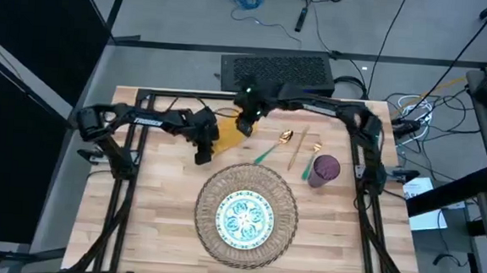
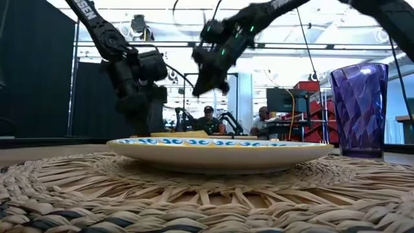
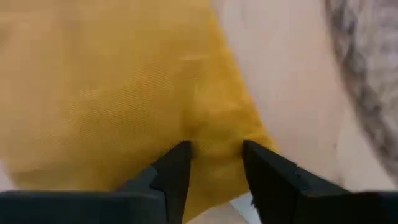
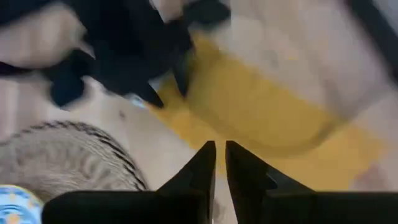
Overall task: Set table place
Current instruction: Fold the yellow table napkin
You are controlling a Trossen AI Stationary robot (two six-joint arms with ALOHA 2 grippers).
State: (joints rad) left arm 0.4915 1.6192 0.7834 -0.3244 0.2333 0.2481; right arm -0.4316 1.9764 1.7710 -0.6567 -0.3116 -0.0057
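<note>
Mat [image 1: 246, 215] laid near table's [image 1: 149, 232] front centre, plate [image 1: 245, 219] centred on it; the setting's base looks done. Napkin [image 1: 229, 132] lying flat behind mat, w/ both arms converging on it. L gripper [image 3: 214, 163] down at napkin corner, fingers [image 3: 176, 168] partly open w/ cloth edge between, not yet pinched; prob. lined up to grab the corner. R gripper [image 4: 220, 163] hovering above napkin, fingers nearly closed, holding nothing; likely waiting or clearing off for L arm. Cup [image 1: 324, 169] upright to mat's right; cutlery [image 1: 294, 146] loose between napkin and cup, not yet placed. Napkin probably headed beside mat next.
</note>
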